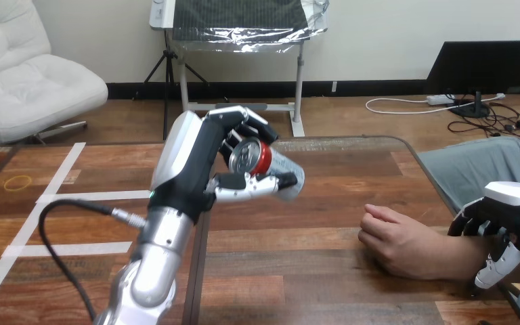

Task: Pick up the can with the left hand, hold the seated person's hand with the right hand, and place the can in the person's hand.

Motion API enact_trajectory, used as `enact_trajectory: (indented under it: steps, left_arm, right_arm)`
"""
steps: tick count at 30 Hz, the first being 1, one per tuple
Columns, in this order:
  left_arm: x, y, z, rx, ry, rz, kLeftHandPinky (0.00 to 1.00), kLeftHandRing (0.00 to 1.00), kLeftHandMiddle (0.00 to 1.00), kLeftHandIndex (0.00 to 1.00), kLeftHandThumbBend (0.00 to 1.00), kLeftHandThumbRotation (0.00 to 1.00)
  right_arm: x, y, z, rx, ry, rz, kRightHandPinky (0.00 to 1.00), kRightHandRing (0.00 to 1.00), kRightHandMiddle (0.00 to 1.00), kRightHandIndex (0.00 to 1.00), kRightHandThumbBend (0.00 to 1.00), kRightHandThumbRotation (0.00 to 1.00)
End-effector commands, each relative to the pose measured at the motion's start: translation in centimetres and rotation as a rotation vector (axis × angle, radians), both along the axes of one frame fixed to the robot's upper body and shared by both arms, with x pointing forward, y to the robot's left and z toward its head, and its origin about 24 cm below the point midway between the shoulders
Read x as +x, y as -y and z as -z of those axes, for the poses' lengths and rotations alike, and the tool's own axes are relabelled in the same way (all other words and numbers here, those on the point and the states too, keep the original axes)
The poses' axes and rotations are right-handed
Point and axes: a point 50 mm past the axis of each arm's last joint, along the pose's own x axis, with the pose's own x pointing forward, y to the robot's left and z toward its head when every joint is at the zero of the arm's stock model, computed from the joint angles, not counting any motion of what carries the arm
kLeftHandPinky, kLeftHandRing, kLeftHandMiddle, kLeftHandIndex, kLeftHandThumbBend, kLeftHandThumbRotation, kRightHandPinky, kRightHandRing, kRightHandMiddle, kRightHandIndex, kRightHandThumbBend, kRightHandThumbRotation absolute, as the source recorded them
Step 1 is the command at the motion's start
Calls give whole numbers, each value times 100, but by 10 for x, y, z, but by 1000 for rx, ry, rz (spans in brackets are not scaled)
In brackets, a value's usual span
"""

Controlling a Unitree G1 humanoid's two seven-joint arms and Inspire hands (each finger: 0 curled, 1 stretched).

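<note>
**Examiner:** Head view. What is recorded of the can?

**Inspector:** The red and silver metal drinks can (263, 160) is seen clear of the brown wooden plank table (298, 277), well above its middle. It is tipped on its side, with its top turned toward the camera. It is gripped by the robot's left hand (200, 159), whose fingers are curled over it while the thumb is closed beneath.

**Examiner:** And the right hand?

**Inspector:** The right hand (508, 220) is found at the table's right edge. Its fingers are curled over the far side of the person's wrist and its thumb is set on the near side, so the wrist is taken to be clasped. The person's hand (396, 240) is rested on the table, loosely closed, well apart from the can.

**Examiner:** Which step is in hand?

**Inspector:** The pick-up and the hold are judged done, and the delivery is not yet made. The can must be carried rightward and lowered, and an opened palm will be needed to receive it.

**Examiner:** Any markings?

**Inspector:** Print is noted on the can's pale side, but nothing legible can be made out.
</note>
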Motion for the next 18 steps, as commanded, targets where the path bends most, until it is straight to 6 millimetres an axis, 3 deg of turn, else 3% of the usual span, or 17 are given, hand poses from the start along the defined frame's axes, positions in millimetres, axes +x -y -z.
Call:
enact_trajectory:
  steps: [1,18]
  left_arm:
    - [24,15,-36,-33,128,12,31,37,45,50,59,0]
    - [44,22,-34,-6,119,-3,30,36,44,49,60,0]
  right_arm:
    - [14,-9,-20,9,90,-24,67,75,80,78,72,0]
    - [13,-10,-21,15,92,-19,68,77,81,78,72,0]
